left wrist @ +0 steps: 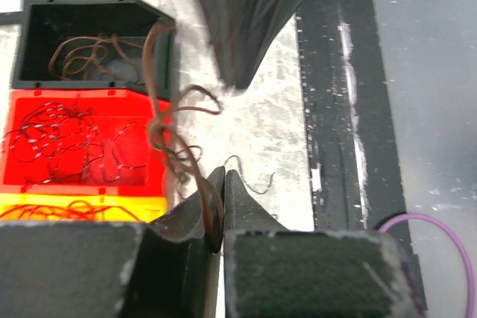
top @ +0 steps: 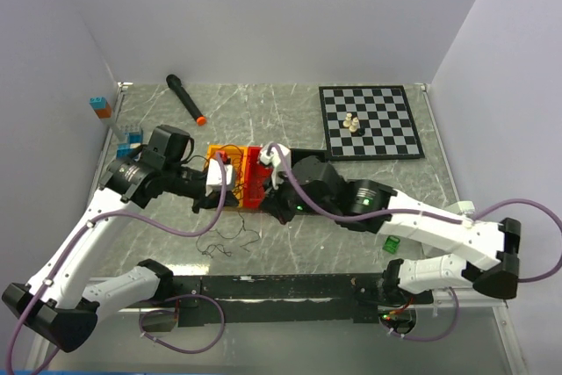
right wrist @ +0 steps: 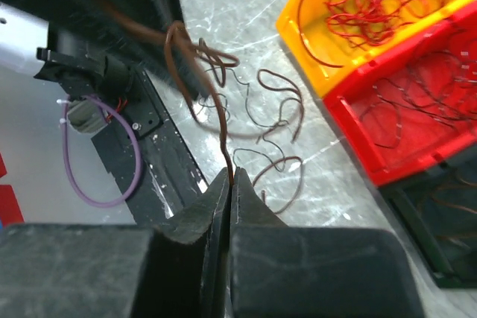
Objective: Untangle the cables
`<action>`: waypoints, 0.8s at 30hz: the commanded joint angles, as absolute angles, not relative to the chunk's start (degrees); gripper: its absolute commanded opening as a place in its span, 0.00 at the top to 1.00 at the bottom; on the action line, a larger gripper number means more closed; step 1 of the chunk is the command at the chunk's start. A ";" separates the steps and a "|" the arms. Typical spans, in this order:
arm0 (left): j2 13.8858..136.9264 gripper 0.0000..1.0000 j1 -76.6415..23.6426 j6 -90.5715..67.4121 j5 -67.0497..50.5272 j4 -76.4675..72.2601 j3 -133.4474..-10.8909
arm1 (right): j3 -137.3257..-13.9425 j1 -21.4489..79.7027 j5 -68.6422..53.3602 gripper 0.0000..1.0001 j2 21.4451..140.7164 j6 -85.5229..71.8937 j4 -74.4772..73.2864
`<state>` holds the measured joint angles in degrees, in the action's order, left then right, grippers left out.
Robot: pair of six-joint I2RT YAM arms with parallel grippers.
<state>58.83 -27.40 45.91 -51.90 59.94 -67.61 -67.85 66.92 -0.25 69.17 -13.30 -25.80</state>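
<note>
Both grippers pinch the same brown cable [left wrist: 158, 87], which hangs slack and kinked between them. My left gripper [left wrist: 223, 174] is shut on one end of it, the strand running down between its fingers. At the other end my right gripper [right wrist: 229, 176] is shut on that brown cable [right wrist: 195, 72]. Seen from above, the left gripper [top: 215, 198] and right gripper [top: 274, 199] sit close together in front of the bins. Loose dark cables [right wrist: 277, 113] curl on the table under the grippers, loose cables [top: 224, 239] that lie nearer the arm bases from above.
Three bins stand side by side: a yellow bin [right wrist: 298, 31] with red cables, a red bin [right wrist: 358, 121] with dark speckled cables, and a black bin [left wrist: 30, 35] with brown cables. A chessboard [top: 369, 120] lies at the back right, a black marker [top: 185, 98] back left, a black rail [top: 290, 285] along the near edge.
</note>
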 commanded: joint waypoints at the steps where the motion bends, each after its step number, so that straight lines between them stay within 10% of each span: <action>1: 57.48 0.87 -27.16 41.58 -49.14 55.12 -67.59 | -71.89 66.88 2.29 1.00 63.46 -11.78 -31.28; 7: 57.31 0.60 -26.90 37.97 -47.99 51.07 -65.04 | -74.53 66.88 2.46 1.00 61.96 -11.08 -34.10; 24: 58.97 0.29 -23.48 18.30 -54.04 28.84 -55.81 | -84.81 66.97 -4.65 1.00 65.21 -9.05 -35.33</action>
